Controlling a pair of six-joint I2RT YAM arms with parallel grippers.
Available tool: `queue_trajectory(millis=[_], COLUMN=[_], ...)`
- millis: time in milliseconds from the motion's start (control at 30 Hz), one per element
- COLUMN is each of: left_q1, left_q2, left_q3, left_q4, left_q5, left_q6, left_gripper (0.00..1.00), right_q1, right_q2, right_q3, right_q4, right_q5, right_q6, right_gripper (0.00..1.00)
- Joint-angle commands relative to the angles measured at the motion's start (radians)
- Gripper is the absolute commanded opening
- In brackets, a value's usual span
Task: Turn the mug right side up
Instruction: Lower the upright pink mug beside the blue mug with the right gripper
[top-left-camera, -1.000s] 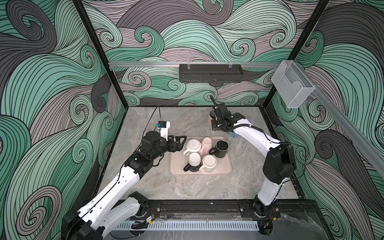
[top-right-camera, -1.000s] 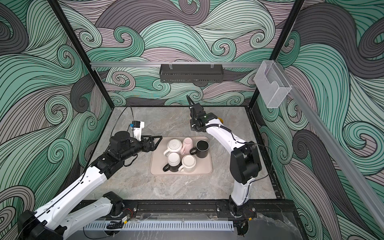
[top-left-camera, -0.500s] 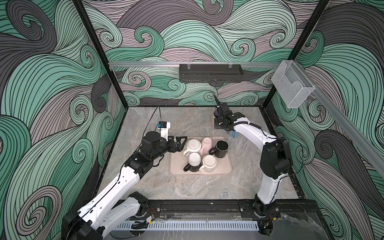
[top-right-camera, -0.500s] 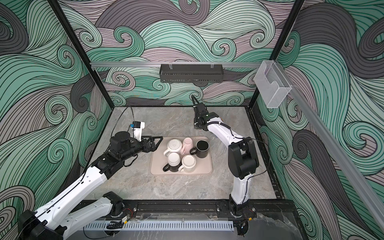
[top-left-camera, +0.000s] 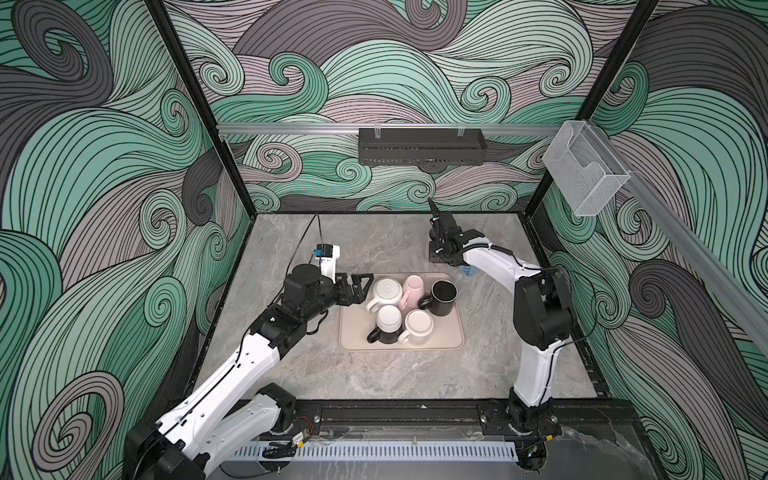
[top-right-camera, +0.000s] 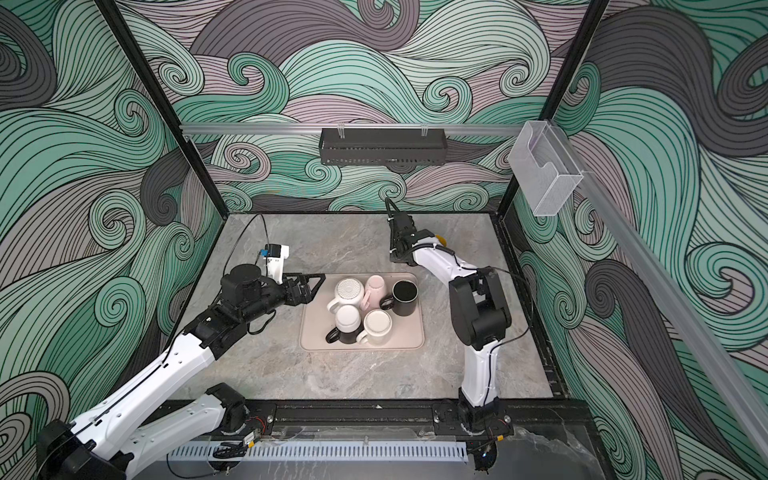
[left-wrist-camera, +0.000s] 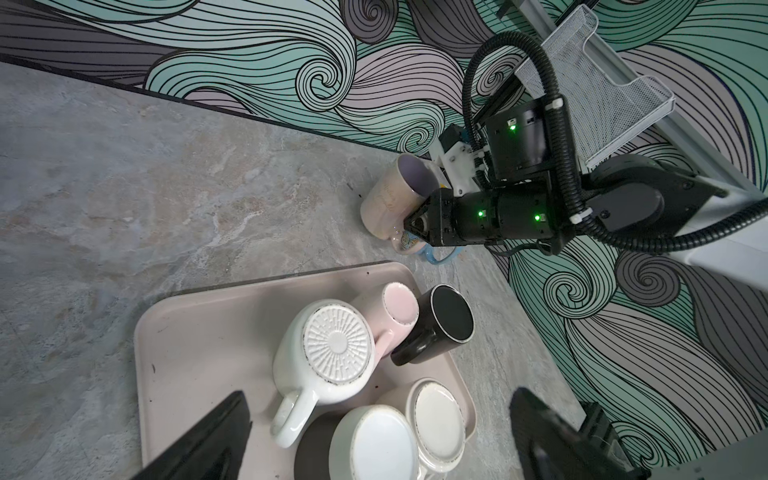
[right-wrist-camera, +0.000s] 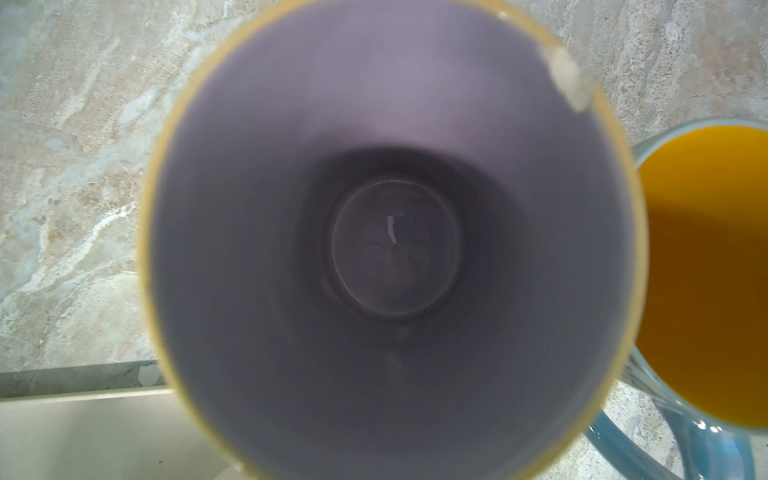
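Honestly, most of what worried us sat on the right, but going left to right: the left tool hung with its jaws spread wide and nothing in them, just beside the tray's left rim and close to the white mug, which sat bottom-up. That tray was packed. The white mug touched the pink mug, which seemed to be leaning. The black mug stood mouth-up at the right, and two more bottom-up mugs crowded the front. We figured any nudge from those wide jaws could shove one mug into the next.

Further right, near the back wall, the right tool was closed on the beige mug, low on its side, probably at the handle. That's the task's mug: mouth already facing up but tilted, and we couldn't tell if its base touched the desk. A blue mug with an orange inside stood just beside it, so setting down crooked could clip it, and a handle grip could let the beige one swing or tip.

Room-wise, the desk was bare left of the tray and all along the front. Behind the beige mug the wall was close, and the strip right of the tray was narrow.
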Motion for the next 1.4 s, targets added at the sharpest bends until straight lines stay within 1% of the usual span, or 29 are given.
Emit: queue_trajectory(millis=[0, 333, 900, 933, 1033, 1367], left_q1=[0.004, 0.004, 0.004, 0.004, 0.004, 0.004], left_q2=[-0.003, 0.014, 0.057, 0.058, 0.067, 0.107], left_q3=[-0.006, -0.007, 0.000, 0.000, -0.004, -0.002], left_q4=[0.015, 0.032, 0.050, 0.048, 0.046, 0.041], left_q5=[-0.013, -0.011, 0.000, -0.001, 0.000, 0.021], left_q6=[-0.009, -0.017, -0.026, -0.026, -0.030, -0.041], left_gripper=[0.99, 0.99, 0.98, 0.98, 0.98, 0.98], right_q1=[-0.018, -0.051, -0.062, -0.061, -0.061, -0.062], right_q2=[0.003, 0.040, 0.029, 0.026, 0.015, -0.022], right_q3=[0.011, 0.000, -0.049, -0.052, -0.070, -0.107], right_q4=[0.099, 0.130, 0.155, 0.155, 0.163, 0.163], right_q5=[0.026, -0.013, -0.051, -0.050, -0.055, -0.051], right_q6=[0.008, -0.020, -0.036, -0.040, -0.050, -0.043], right_gripper=[0.00, 0.00, 0.00, 0.02, 0.13, 0.27])
